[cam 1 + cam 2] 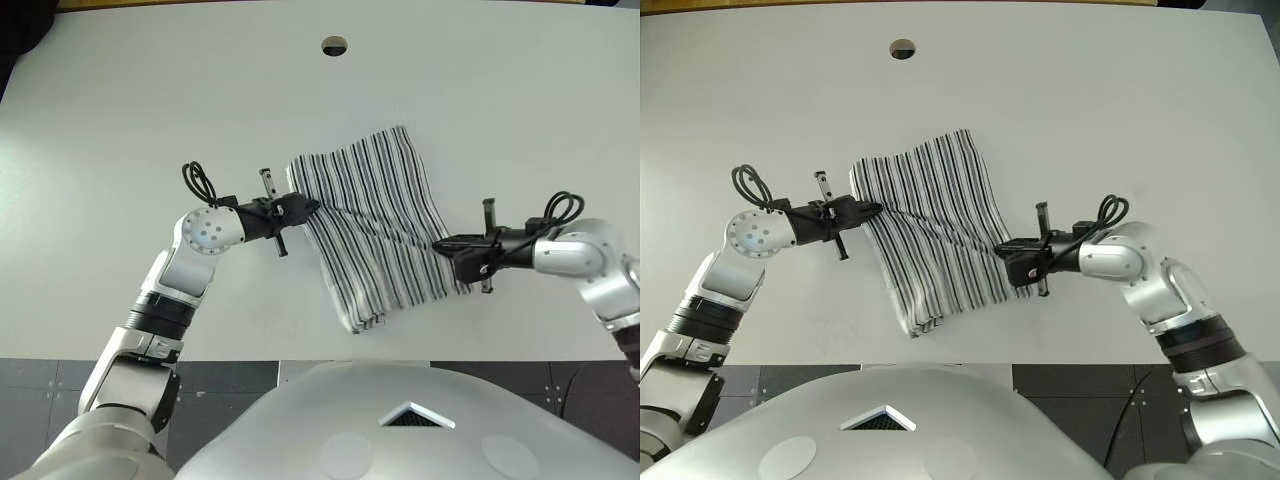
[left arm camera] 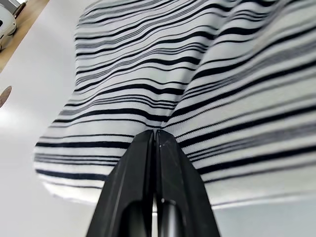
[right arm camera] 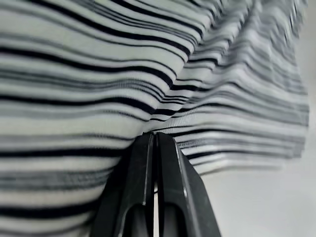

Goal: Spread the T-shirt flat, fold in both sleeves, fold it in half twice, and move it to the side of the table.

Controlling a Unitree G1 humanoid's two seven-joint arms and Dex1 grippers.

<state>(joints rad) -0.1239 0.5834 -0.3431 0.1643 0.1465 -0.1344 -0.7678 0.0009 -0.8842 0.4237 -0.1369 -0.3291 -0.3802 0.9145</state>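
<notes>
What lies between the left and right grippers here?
The folded striped T-shirt spans it, left gripper and right gripper each shut on an edge; left eye view.

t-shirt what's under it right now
The folded T-shirt rests on the white table. Whatever lies beneath the cloth is covered. The left gripper and right gripper pinch its side edges.

Silver arms [image 1: 188,272], black tools [image 1: 314,207], looped cables [image 1: 200,182]

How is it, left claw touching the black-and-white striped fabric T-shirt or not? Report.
Touching. The left wrist view shows the left claw shut on the black-and-white striped T-shirt, cloth puckering at its tips.
</notes>
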